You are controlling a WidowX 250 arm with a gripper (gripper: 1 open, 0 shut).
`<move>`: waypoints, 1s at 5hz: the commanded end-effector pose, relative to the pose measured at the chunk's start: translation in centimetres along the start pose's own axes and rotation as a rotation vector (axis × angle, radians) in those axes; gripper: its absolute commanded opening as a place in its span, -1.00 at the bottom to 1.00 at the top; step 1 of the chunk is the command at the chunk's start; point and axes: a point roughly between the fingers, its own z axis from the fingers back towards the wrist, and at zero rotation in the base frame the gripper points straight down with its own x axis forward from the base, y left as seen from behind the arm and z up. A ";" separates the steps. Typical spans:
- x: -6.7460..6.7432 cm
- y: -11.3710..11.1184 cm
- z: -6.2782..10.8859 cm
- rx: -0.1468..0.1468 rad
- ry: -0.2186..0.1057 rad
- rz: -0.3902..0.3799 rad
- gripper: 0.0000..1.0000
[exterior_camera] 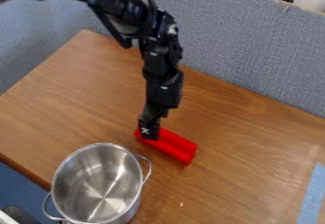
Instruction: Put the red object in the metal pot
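One round pot of shiny silver metal (99, 184), open at the top, standing upright at the lower left of the view, near the edge of the bench; wall and interior reflective, with bright and grey streaks on the inner side; two small loop handles of thin metal, one on the side toward the red bar, the other on the opposite side; contents: none, the inner floor being in plain view. One bar of bright red (166, 143), short, elongated and blocky, plain of surface; location: outside the pot, lying flat on the bench just beside the pot's rim on the upper right, set at a slant, one end toward the upper left and the other toward the lower right. One bench of brown wood (241, 142), grain visible, carrying both the pot and the bar. One robot arm, black (127, 11), entering from the upper left and reaching down over the bench. One gripper, black (150, 129), pointing downward at the upper-left end of the red bar, its tip overlapping that end in the view; condition: jaws narrow in the view, open or closed not to be made out, no grasp on the bar to be seen; whether the fingertips touch the bar, cannot be told from this angle. One panel of grey-blue, textured (254, 40), upright along the far side of the bench. One strip of pale blue (313, 196), at the right edge of the view, lower part.
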 end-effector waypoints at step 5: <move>0.8 0.9 -5.8 0.046 -0.007 0.352 -1.00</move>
